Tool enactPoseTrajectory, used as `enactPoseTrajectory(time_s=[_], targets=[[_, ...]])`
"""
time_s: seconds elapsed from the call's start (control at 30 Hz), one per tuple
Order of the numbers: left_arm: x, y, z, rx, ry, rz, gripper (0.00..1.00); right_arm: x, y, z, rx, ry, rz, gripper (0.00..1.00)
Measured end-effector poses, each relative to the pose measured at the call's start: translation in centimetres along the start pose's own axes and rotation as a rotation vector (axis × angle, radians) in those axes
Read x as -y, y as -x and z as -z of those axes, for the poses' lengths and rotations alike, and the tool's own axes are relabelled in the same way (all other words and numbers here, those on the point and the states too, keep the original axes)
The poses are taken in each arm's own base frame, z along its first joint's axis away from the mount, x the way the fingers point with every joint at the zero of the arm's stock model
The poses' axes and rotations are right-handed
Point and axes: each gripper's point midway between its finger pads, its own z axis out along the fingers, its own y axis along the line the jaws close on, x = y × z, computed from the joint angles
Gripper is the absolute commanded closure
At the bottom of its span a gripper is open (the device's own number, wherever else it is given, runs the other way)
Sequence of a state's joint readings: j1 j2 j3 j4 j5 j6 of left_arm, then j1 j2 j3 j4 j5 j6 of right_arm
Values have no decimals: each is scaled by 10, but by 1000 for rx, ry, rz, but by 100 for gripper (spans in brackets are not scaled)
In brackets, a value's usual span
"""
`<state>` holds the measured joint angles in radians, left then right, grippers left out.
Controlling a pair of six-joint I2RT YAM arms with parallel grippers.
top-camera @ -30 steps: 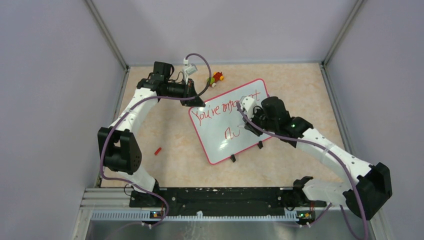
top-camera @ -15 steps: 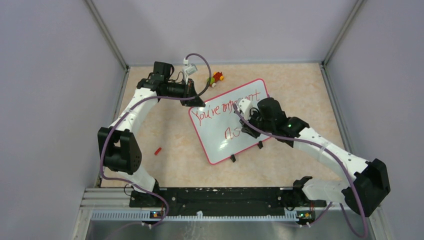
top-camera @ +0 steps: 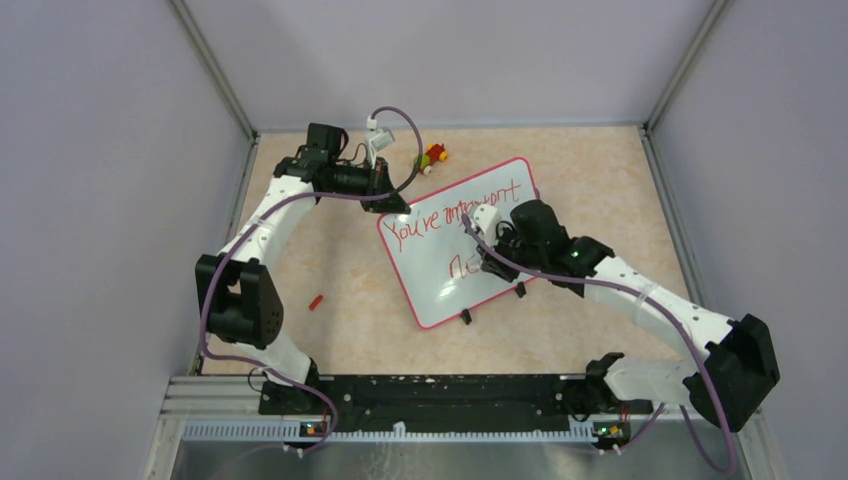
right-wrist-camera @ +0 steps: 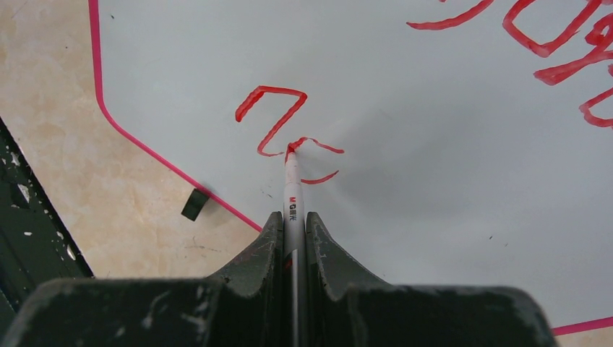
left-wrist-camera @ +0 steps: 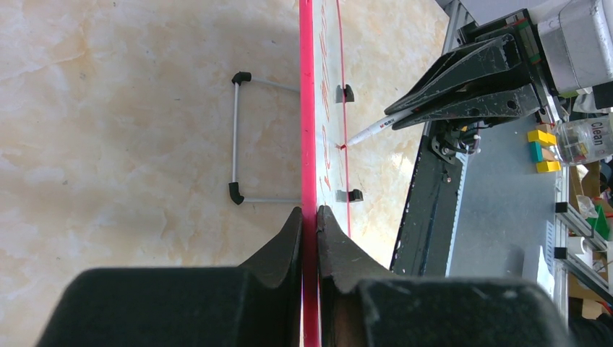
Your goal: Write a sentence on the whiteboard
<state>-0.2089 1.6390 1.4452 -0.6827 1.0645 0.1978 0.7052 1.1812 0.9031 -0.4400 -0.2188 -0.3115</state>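
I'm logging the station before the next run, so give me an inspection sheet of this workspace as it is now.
Surface: beige marbled tabletop, no spills seen.
Job's things: whiteboard angled mid-table; red sentence unfinished, second line only a few strokes.
Clutter: small coloured toy beyond the board; red piece to its left.
Grippers: left gripper shut on the board's rim; right gripper shut on a marker, tip on the board.
Cables: purple cables along both arms.
Surroundings: grey panel walls.
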Motion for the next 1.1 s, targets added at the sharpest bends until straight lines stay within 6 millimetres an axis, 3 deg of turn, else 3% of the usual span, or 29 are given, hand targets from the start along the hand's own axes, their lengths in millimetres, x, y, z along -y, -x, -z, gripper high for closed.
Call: enactPoseTrajectory(time_s=[0.23, 0.47, 1.1], targets=[[0, 0, 0, 0, 0, 1, 88, 4, -1, 6, 2, -7, -13, 100], [0, 0, 0, 0, 0, 1, 88, 28, 8, 24, 37, -73, -40, 100], [-1, 0, 0, -1, 4, 0, 88, 33, -9, 16, -20, -98, -31, 100]])
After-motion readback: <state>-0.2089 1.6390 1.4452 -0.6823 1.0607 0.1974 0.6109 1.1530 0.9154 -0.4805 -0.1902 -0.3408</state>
